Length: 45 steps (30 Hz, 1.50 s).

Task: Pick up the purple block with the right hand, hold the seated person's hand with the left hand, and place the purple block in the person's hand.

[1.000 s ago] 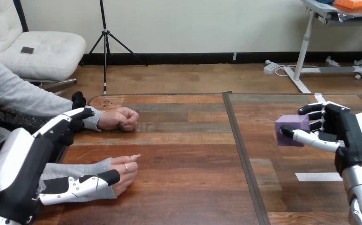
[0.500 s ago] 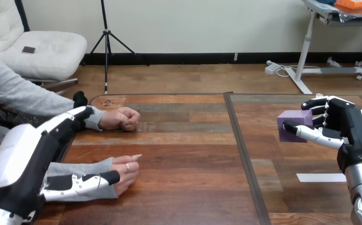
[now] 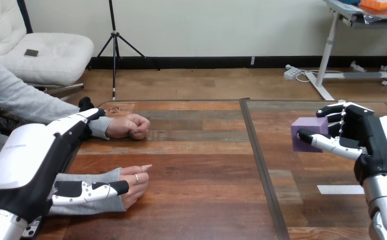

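Observation:
My right hand (image 3: 369, 137) is at the table's right side, thumb and fingers pinched on the purple block (image 3: 307, 134), which hangs a little above the wood. My left hand (image 3: 31, 160) is at the left, over the person's near forearm. Its thumb (image 3: 93, 190) lies along the grey sleeve at the wrist, and its straight fingers (image 3: 81, 119) reach towards the far wrist. The person's near hand (image 3: 132, 181) rests flat on the table, fingers lightly curled. The person's far hand (image 3: 129, 126) lies as a fist further back.
A dark seam (image 3: 255, 150) runs front to back where two wooden tabletops meet. A white tape strip (image 3: 341, 189) lies on the right top, in front of my right hand. Bare wood stretches between the person's hands and the block.
My right hand has lifted the purple block slightly and carried it a little left. My left hand has edged down and forward over the person's near forearm. The person's hands stayed put.

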Each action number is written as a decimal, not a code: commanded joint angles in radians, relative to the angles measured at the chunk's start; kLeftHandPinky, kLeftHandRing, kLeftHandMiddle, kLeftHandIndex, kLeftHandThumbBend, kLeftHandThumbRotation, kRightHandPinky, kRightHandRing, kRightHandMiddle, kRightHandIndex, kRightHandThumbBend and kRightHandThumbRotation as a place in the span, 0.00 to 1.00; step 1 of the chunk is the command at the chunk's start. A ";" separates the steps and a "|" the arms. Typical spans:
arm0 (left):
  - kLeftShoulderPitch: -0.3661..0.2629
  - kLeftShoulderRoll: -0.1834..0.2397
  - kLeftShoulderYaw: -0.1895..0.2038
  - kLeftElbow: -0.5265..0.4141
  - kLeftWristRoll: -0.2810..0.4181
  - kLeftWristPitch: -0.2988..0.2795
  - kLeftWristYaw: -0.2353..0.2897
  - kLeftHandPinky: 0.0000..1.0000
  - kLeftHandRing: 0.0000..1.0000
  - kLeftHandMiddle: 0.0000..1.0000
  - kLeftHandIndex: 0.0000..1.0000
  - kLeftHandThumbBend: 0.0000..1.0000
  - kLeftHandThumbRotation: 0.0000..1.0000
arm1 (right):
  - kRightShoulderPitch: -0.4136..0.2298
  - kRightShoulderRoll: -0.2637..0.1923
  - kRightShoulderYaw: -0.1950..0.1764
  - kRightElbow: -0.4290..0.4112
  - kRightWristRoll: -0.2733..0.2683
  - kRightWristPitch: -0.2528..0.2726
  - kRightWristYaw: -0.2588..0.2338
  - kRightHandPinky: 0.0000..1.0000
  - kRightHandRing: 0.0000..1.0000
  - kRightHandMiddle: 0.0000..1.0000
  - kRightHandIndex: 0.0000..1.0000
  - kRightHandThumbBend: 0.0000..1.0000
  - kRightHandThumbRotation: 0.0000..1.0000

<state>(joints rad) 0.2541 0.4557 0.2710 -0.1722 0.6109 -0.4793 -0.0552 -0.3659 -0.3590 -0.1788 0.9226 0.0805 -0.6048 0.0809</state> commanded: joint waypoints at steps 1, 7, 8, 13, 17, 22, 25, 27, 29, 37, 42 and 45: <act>-0.066 0.041 -0.036 0.025 0.065 0.008 0.041 0.70 0.81 0.83 0.82 1.00 0.47 | -0.036 0.009 -0.017 -0.037 0.010 -0.007 -0.007 0.38 0.37 0.42 0.43 0.86 0.00; -0.083 0.060 -0.064 0.067 0.082 0.019 0.041 0.70 0.80 0.83 0.81 1.00 0.47 | -0.038 0.014 -0.019 -0.035 0.011 -0.005 -0.002 0.38 0.37 0.42 0.43 0.86 0.00; -0.086 0.065 -0.069 0.073 0.083 0.022 0.035 0.70 0.80 0.83 0.81 1.00 0.47 | -0.037 0.016 -0.019 -0.037 0.014 -0.002 0.000 0.38 0.37 0.42 0.43 0.86 0.00; -0.097 0.087 -0.088 0.093 0.086 0.033 0.026 0.71 0.79 0.83 0.82 1.00 0.45 | -0.036 0.019 -0.019 -0.043 0.014 0.004 0.000 0.38 0.38 0.42 0.43 0.86 0.00; -0.103 0.112 -0.107 0.091 0.107 0.068 -0.007 0.72 0.79 0.83 0.82 1.00 0.44 | -0.037 0.020 -0.019 -0.043 0.014 0.000 0.001 0.38 0.38 0.42 0.43 0.87 0.00; -0.118 0.143 -0.126 0.098 0.099 0.097 -0.064 0.74 0.80 0.83 0.80 1.00 0.41 | -0.035 0.021 -0.018 -0.048 0.011 0.003 -0.002 0.39 0.38 0.42 0.43 0.87 0.00; -0.127 0.158 -0.136 0.105 0.095 0.111 -0.090 0.75 0.80 0.83 0.79 1.00 0.40 | -0.034 0.022 -0.017 -0.052 0.012 0.008 0.000 0.39 0.38 0.42 0.43 0.87 0.00; -0.133 0.165 -0.143 0.110 0.099 0.120 -0.100 0.75 0.80 0.82 0.78 1.00 0.38 | -0.032 0.021 -0.015 -0.055 0.008 0.012 -0.002 0.39 0.38 0.42 0.43 0.87 0.00; -0.138 0.174 -0.151 0.111 0.103 0.134 -0.116 0.75 0.79 0.81 0.77 1.00 0.37 | -0.031 0.021 -0.015 -0.056 0.007 0.013 -0.002 0.38 0.38 0.42 0.43 0.87 0.00; -0.159 0.195 -0.177 0.139 0.100 0.156 -0.129 0.74 0.77 0.79 0.75 1.00 0.32 | -0.030 0.024 -0.016 -0.060 0.012 0.015 0.004 0.38 0.38 0.42 0.43 0.87 0.00; -0.173 0.210 -0.196 0.165 0.111 0.154 -0.118 0.73 0.76 0.78 0.75 1.00 0.31 | -0.027 0.024 -0.015 -0.065 0.011 0.019 0.002 0.38 0.39 0.42 0.43 0.87 0.00; -0.182 0.216 -0.206 0.179 0.116 0.158 -0.116 0.73 0.76 0.78 0.75 1.00 0.31 | -0.025 0.025 -0.015 -0.069 0.012 0.020 0.003 0.38 0.39 0.43 0.43 0.87 0.00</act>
<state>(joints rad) 0.1472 0.6352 0.0880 -0.0157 0.7192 -0.3244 -0.1855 -0.3608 -0.3469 -0.1815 0.9161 0.0805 -0.5806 0.0844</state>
